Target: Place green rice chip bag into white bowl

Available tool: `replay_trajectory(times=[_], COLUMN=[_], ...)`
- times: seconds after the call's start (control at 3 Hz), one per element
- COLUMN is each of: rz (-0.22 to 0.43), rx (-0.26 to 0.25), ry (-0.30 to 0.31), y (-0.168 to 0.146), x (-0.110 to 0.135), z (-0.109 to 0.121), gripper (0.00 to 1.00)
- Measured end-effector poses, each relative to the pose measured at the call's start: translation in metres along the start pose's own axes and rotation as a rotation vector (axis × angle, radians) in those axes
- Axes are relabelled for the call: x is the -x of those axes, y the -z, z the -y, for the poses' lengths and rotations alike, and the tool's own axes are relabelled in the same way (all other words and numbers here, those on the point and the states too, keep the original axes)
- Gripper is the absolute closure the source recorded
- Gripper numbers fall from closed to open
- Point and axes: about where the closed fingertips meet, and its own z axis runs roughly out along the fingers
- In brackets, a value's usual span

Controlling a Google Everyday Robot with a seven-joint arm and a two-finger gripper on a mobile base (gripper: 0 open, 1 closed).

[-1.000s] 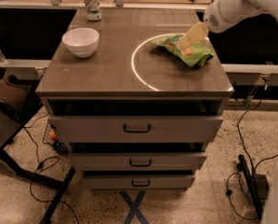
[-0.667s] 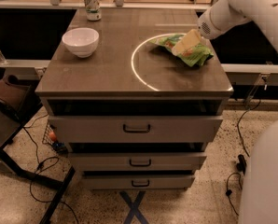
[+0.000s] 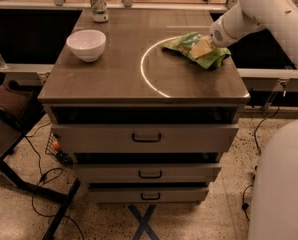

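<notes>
- The cabinet point(image 3: 114, 79) carries everything on its brown top; the bowl point(image 3: 86, 43) stands at the left side of it, and I give all places from this bowl.
- The white arm point(image 3: 259, 9) reaches in from far right of the bowl and slopes down toward the top.
- The bag point(image 3: 185, 43) lies flat, well to the right of the bowl and at about the same depth. Its long axis runs roughly left to right, so one short end points back toward the bowl.
- The bowl is upright, with nothing in it.
- The gripper point(image 3: 203, 47) is down on the bag, at the half farther from the bowl. Whether it is open or closed I cannot tell.
- The can point(image 3: 98, 4) stands just behind the bowl, at the far edge.
- I judge the carry must go leftward across the top, from the bag to the bowl.
- Compared with a second ago: the gripper hung above and to the right of the bag, and now it has come down to it. The bag has shifted slightly; bowl and can have not moved.
</notes>
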Motion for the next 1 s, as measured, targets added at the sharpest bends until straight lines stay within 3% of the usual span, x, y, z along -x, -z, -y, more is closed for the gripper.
replay_trajectory(times=[0.67,1.0], rz=[-0.006,-0.006], rx=[0.009,0.009], ry=[0.001,0.001], y=[-0.0066,-0.0064], x=[-0.001,-0.0008], z=[-0.0034,-0.0033], gripper=[0.99,1.0])
